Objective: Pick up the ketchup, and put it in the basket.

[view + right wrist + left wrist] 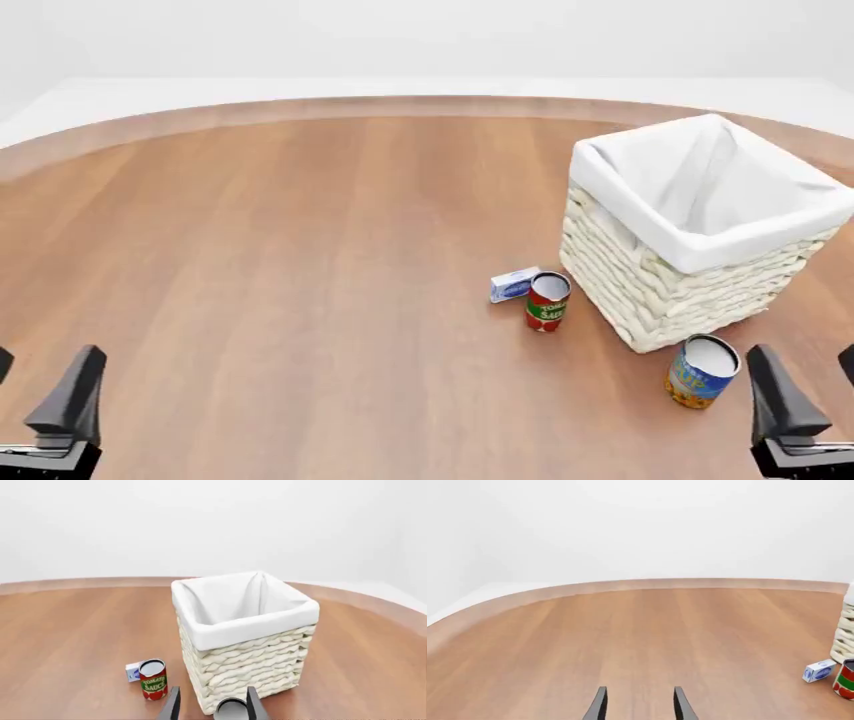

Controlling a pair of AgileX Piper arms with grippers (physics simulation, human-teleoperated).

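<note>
The ketchup is not showing in any view, so the task is looking unstarted. Both grippers, left (40,400) and right (801,395), are sitting with fingers spread wide and empty, only the right one near the basket (694,262) on the worktop (307,270).

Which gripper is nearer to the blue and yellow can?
The right gripper: it hangs just beside the blue and yellow can, on its right. The left gripper is far across the table.

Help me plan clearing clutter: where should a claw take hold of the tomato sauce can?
Probably grip the tomato sauce can by its upper round wall, from straight above: it stands upright, with the small box left and the basket right crowding its sides.
</note>
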